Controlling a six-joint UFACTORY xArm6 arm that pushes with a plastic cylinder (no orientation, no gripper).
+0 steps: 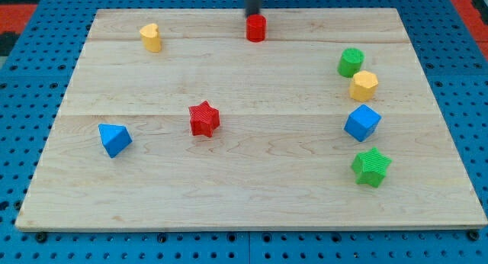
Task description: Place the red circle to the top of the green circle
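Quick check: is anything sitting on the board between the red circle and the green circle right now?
No. In the camera view the board is bare between the red circle and the green circle. My tip sits just above the red circle.

Only a short stretch of the arm shows: a straight dark rod, near black with a faint bluish-grey sheen along its length, slim and even in width, with no markings, screws or cables to be made out. It is cut off by the view's top edge. Its lower end, my tip (252, 14), looks blunt and somewhat blurred.
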